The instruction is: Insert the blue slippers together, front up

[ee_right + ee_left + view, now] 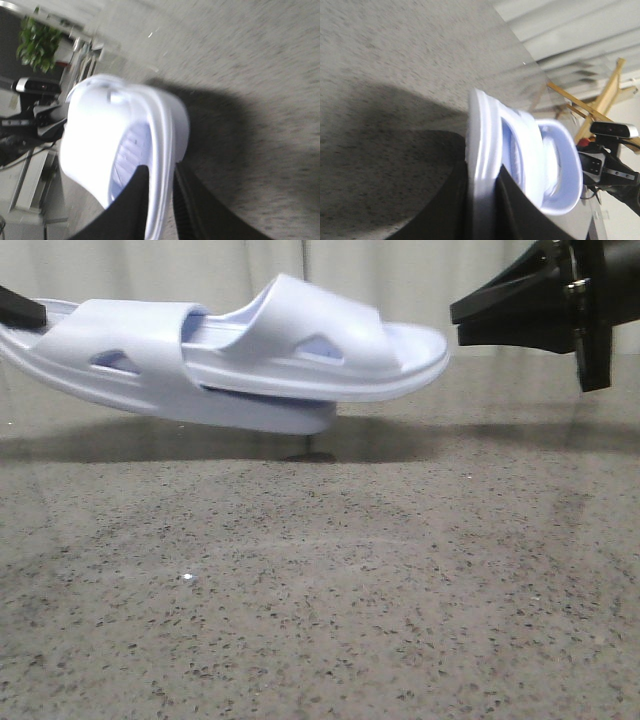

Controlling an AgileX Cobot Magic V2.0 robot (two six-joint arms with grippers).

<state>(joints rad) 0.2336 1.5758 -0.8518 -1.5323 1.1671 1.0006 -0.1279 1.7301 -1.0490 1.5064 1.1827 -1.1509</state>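
Two pale blue-white foam slide slippers (250,360) hang in the air between my arms, well above the grey speckled stone worktop (320,590), whose surface shows their dark shadow under them. Behind the worktop hang pale pleated curtains (200,265); from my left wrist a wooden stand (605,100) shows beyond the worktop's edge, and from my right wrist a green potted plant (37,42). The slippers are nested, one pushed partly into the other, with thick soles, wide straps and a triangular cutout in each strap's side. They lie roughly level, overlapping at the middle. My left end effector (482,200) is clamped on the sole edge of one slipper, black fingers (515,210) either side of the foam. My right end effector (160,200) is open and not gripping the other slipper.
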